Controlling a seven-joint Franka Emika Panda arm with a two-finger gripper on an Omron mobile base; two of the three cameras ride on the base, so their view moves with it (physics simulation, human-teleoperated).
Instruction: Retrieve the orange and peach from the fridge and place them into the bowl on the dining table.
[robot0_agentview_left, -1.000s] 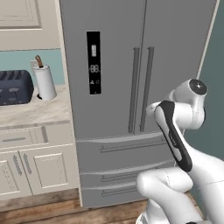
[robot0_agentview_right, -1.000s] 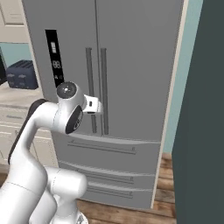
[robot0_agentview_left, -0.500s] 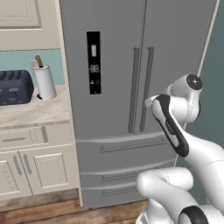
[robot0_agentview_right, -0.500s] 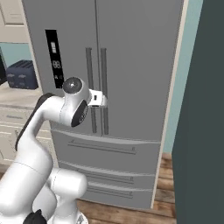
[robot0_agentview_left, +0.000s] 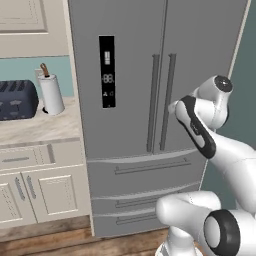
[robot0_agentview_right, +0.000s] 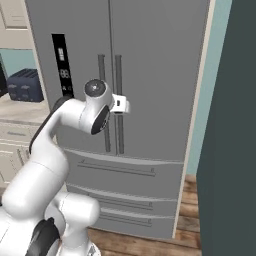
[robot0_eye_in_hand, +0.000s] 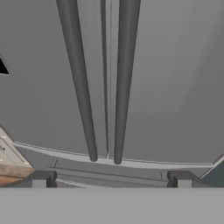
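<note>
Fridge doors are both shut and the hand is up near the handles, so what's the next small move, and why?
Probably ease the open gripper forward onto one of the bar handles. The fridge is closed, the jaws stand wide and hold nothing, and both handles lie dead ahead in the hand view, not yet between the fingers.

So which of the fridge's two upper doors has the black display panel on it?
The left-hand door of the fridge. The black display panel sits beside its vertical bar handle; the right-hand door is plain steel with just a handle.
</note>
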